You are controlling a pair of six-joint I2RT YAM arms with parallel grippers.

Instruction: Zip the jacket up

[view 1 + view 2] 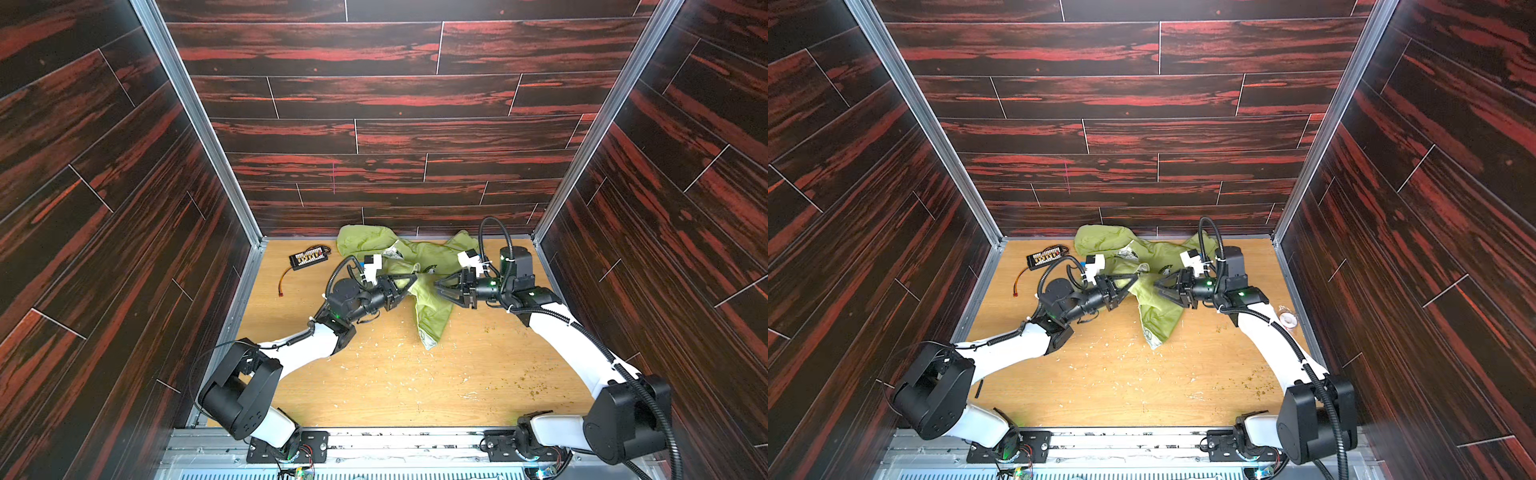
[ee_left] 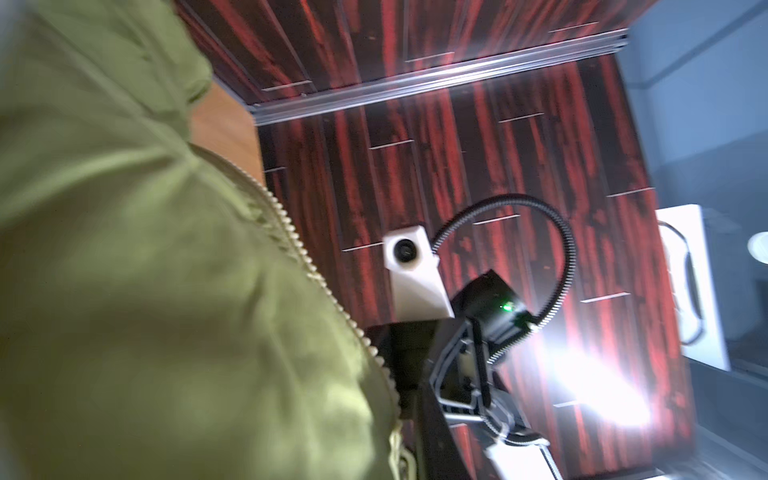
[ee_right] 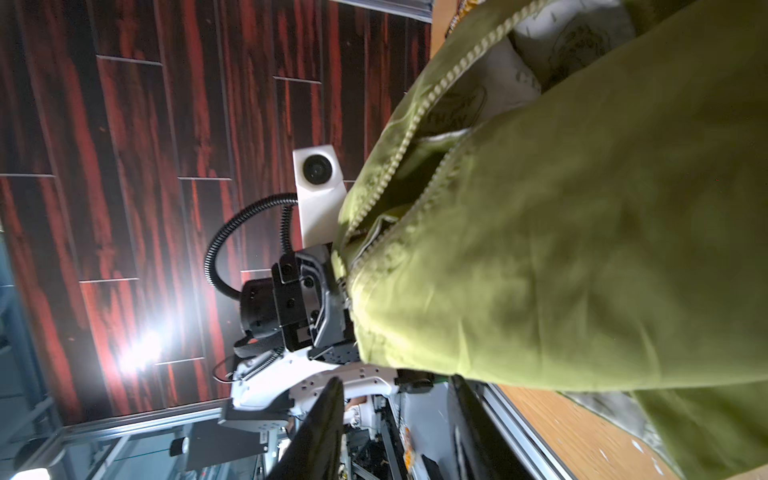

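The lime-green jacket [image 1: 432,307] [image 1: 1158,307] lies bunched at the back of the table, and one fold is lifted off the wood. My left gripper [image 1: 411,279] [image 1: 1133,278] is shut on that fold, at the spot where the two pale zipper rows [image 3: 415,124] meet. Green cloth [image 2: 166,291] fills most of the left wrist view, with zipper teeth [image 2: 332,291] along its edge. My right gripper [image 1: 436,286] [image 1: 1156,286] [image 3: 395,380] faces the left one, open, its fingers [image 3: 324,415] apart just short of the jacket [image 3: 582,249], with nothing between them.
A black connector board with wires [image 1: 309,257] [image 1: 1046,257] lies at the back left of the wooden table [image 1: 374,386]. A small tape roll [image 1: 1287,319] sits by the right wall. Crumbs are scattered over the wood. Dark panel walls close in three sides.
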